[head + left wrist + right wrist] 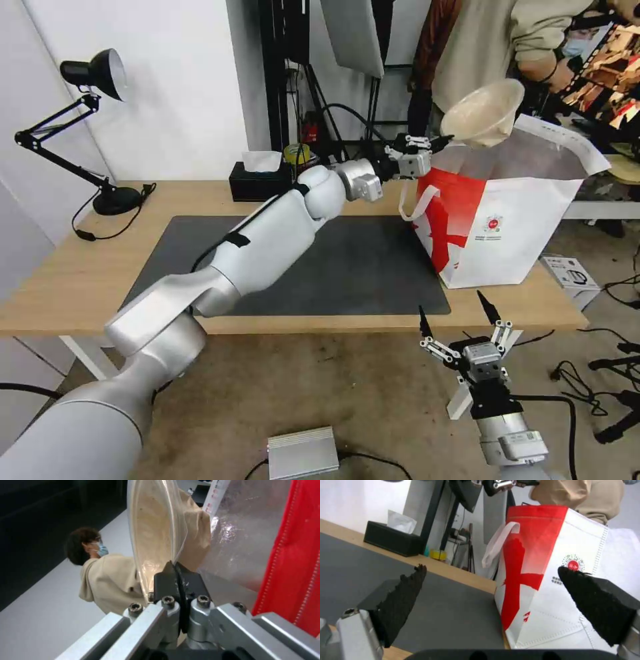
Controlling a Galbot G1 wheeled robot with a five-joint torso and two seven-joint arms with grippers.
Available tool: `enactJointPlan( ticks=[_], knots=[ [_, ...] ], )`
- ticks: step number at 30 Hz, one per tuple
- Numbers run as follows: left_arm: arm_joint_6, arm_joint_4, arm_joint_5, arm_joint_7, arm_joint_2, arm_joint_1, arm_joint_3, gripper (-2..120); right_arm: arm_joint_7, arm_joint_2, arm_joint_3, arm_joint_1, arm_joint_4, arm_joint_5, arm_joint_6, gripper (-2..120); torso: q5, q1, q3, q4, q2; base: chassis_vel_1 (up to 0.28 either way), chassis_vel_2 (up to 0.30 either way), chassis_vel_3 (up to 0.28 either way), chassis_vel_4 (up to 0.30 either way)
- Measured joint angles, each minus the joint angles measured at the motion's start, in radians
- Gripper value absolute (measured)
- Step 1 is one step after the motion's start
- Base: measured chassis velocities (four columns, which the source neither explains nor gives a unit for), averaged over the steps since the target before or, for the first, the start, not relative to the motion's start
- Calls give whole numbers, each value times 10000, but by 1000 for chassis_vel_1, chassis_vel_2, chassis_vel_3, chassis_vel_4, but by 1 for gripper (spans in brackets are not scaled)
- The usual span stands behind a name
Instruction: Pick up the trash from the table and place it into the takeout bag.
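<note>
My left gripper (441, 141) is shut on the rim of the round tan clear-lidded container (483, 113), a piece of the trash, and holds it tilted above the open top of the takeout bag (513, 227). In the left wrist view the container (156, 525) stands on edge between the closed fingers (166, 580), with the bag's silver lining (243, 530) just beyond. The white and red bag stands on the right end of the table (80, 267), partly on the dark grey mat (347, 267). My right gripper (453, 308) is held open above the level of the table top, at its front edge, facing the bag (553, 567).
A black tissue box (257, 179) sits at the table's back edge and a black desk lamp (100, 133) at the far left. A person stands behind the bag. On the floor are a small carton (567, 273), a silver box (303, 453) and cables.
</note>
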Motion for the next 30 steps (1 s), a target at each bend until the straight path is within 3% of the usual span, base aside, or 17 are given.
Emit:
enactJointPlan(
  ticks=[4,30],
  knots=[
    [-89,380,168,-1,-265,59,-155,0,0,0,0,0,0,0,0,100,1,0,0,-1,0,0,0,0,0],
    [-99,998,260,361,-490,106,-116,0,0,0,0,0,0,0,0,100,-1,0,0,0,0,0,0,0,0]
  ],
)
